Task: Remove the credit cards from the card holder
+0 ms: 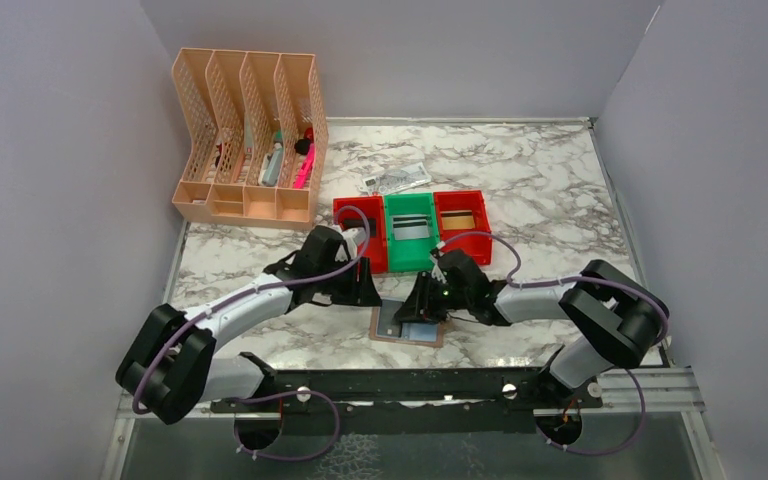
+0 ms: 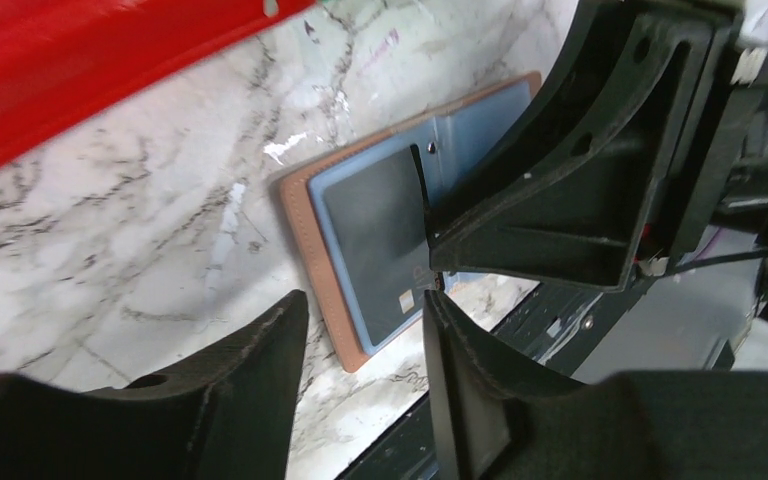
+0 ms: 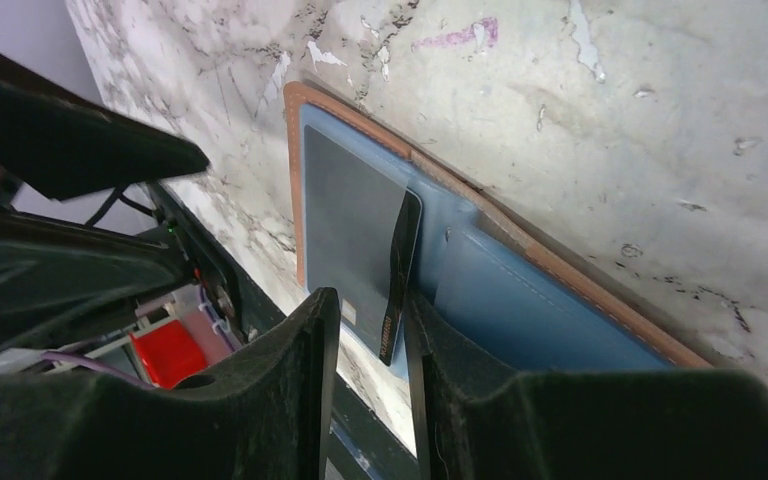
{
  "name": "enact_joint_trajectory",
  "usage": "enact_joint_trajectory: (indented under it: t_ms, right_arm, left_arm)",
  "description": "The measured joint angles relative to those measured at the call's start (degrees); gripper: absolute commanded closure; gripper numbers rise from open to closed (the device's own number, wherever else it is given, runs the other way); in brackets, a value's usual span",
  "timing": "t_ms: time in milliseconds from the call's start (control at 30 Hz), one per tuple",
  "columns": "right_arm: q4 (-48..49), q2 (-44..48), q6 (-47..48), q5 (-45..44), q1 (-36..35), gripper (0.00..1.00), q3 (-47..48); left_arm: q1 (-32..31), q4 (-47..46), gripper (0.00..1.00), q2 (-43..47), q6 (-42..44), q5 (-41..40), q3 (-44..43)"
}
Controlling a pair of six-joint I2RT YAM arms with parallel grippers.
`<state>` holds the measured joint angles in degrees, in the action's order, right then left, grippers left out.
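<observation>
The tan card holder [image 1: 388, 332] lies open on the marble near the front edge, its blue-grey inner panels [image 3: 520, 300] facing up. A dark credit card [image 3: 345, 215] lies flat in one panel and also shows in the left wrist view [image 2: 375, 235]. Its bare edge sticks out of its clear pocket between my right gripper's [image 3: 368, 300] fingers. The jaws stand part open. My right gripper [image 1: 422, 303] is over the holder. My left gripper [image 1: 365, 292] is open and empty at the holder's left edge [image 2: 305, 240].
Three bins stand behind the holder: a red one [image 1: 345, 210], a green one [image 1: 410, 255] with a grey card [image 1: 412, 231], and a red one [image 1: 480, 215] with a gold-toned card [image 1: 460, 219]. A crumpled paper note [image 1: 397, 180] and a peach file rack [image 1: 250, 140] are further back.
</observation>
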<state>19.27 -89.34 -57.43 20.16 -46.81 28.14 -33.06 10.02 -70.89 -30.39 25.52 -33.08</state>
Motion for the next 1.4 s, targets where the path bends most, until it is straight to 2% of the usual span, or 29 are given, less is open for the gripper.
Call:
enact_joint_trajectory:
  t_ms: [367, 633, 800, 933, 1167, 1400]
  right_arm:
    - [3.6, -0.7, -3.6, -0.6, 0.0, 0.68, -1.5]
    - [5.6, -0.6, -5.1, -1.3, 0.0, 0.72, -2.7]
    - [5.6, -0.2, -5.2, -1.9, 0.0, 0.79, -3.1]
    - [6.8, 0.0, -5.6, -1.8, 0.0, 0.80, -4.1]
    - [5.1, 1.2, -5.7, -3.3, 0.0, 0.77, -4.2]
    - [3.4, 2.0, -5.7, -4.5, -0.1, 0.76, -4.0]
  left_arm:
    - [-6.6, -2.3, 0.71, -5.9, -0.3, -0.5, 0.0]
    - [-9.2, -5.3, 0.78, -9.2, -2.2, -2.4, 0.0]
    - [-9.4, -6.4, 0.79, -9.6, -3.1, -3.1, 0.0]
    - [-9.5, -7.1, 0.80, -9.6, -3.3, -3.3, 0.0]
    - [-9.8, -6.5, 0.66, -7.8, -3.9, -7.4, 0.1]
    - [-9.8, -4.8, 0.64, -6.3, -4.3, -11.6, 0.1]
